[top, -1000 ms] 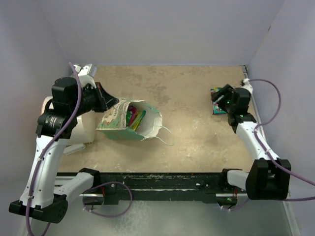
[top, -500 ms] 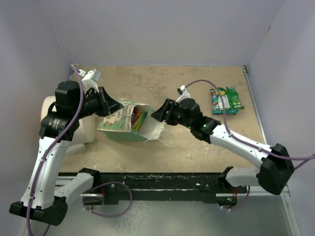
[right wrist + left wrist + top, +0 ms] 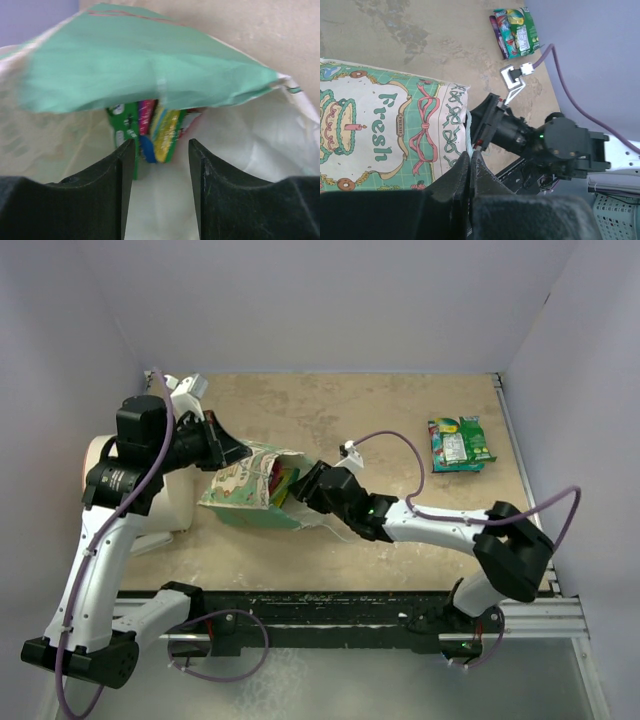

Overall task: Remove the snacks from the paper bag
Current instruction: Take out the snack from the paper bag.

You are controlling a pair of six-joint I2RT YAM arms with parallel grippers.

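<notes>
Mint-green paper bag [image 3: 380, 135], cream front reading "Fresh", lies left of centre, mouth pointing right — left gripper [image 3: 470, 162] clamped on its cord handle, right gripper [image 3: 160, 150] spread apart at the mouth — shiny colourful snack packets [image 3: 162, 130] inside.

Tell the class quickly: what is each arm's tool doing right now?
Left tool: closed, pinching the paper bag by its cord handle.
Right tool: open, holding nothing, at the bag's mouth, facing the snacks.
</notes>
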